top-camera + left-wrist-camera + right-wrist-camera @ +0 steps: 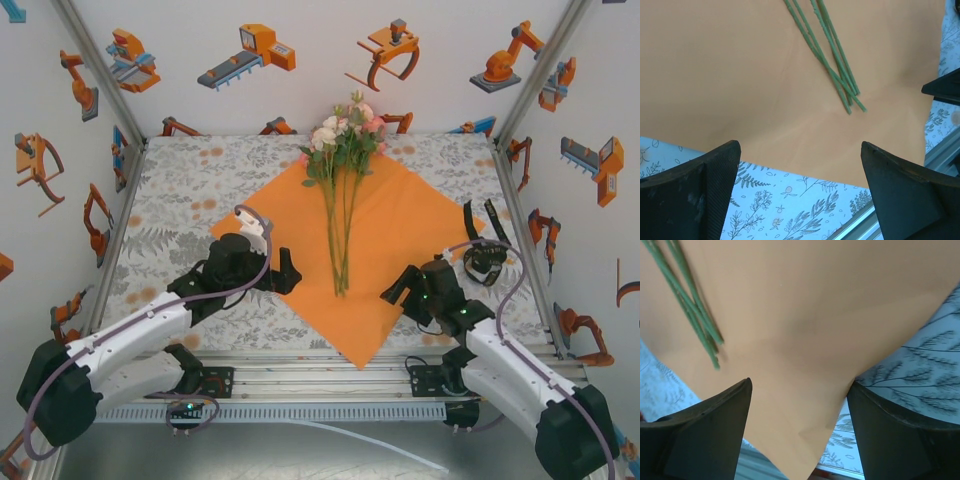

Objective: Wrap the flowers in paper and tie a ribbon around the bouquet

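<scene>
Top view: the flowers (342,170) lay along the middle of the paper (400,230), blossoms at its far corner. The ribbon (485,250) lay partly over its right corner.

Left wrist: the left gripper (800,150) hung wide open and empty over the paper's near-left edge.

Right wrist: the right gripper (799,385) stood open and empty over its near-right edge.

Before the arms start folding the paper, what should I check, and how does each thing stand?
1. Flowers lie on the paper, stems toward the arms: ok.
2. Paper lies flat, unfolded: ok.
3. Left gripper open and empty above the paper's near-left edge: ok.
4. Right gripper open and empty above the paper's near-right edge: ok.
5. Ribbon clear of the paper's right corner: not ok.
</scene>
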Tool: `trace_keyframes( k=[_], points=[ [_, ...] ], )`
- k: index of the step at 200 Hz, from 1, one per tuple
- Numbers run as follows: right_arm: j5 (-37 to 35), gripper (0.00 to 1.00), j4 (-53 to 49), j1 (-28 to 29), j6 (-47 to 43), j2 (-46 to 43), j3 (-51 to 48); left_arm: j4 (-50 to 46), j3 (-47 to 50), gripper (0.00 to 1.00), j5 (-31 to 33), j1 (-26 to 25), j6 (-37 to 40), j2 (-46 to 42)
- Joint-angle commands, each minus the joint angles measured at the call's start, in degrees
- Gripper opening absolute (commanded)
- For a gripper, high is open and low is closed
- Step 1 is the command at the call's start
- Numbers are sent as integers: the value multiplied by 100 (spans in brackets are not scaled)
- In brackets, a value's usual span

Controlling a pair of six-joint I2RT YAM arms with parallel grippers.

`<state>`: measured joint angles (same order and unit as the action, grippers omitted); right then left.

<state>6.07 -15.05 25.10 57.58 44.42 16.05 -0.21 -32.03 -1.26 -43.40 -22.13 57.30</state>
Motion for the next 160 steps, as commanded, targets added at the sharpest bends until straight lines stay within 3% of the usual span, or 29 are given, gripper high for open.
trace_keyframes(
  k=[1,47,70,82,105,124,160],
  points=[
    [909,71,241,2,236,-148,-48,167,78,97,-100,-86,197,-121],
    [1182,76,389,391,702,-868,-61,-43,225,97,-186,-119,657,-635],
    [1189,73,1031,412,920,-856,-264,-76,241,97,-422,-228,903,-784],
    [1270,66,1254,446,1053,-735,-225,-80,263,97,-557,-394,1092,-852],
    [1260,38,1093,557,1062,-580,-36,-62,377,98,-966,-975,1931,-913],
    [1033,20,909,562,1083,-595,87,-8,456,98,-656,-1666,2522,-872],
    [474,16,649,557,1227,-506,453,105,426,97,-106,-2495,3141,-525]
  ],
)
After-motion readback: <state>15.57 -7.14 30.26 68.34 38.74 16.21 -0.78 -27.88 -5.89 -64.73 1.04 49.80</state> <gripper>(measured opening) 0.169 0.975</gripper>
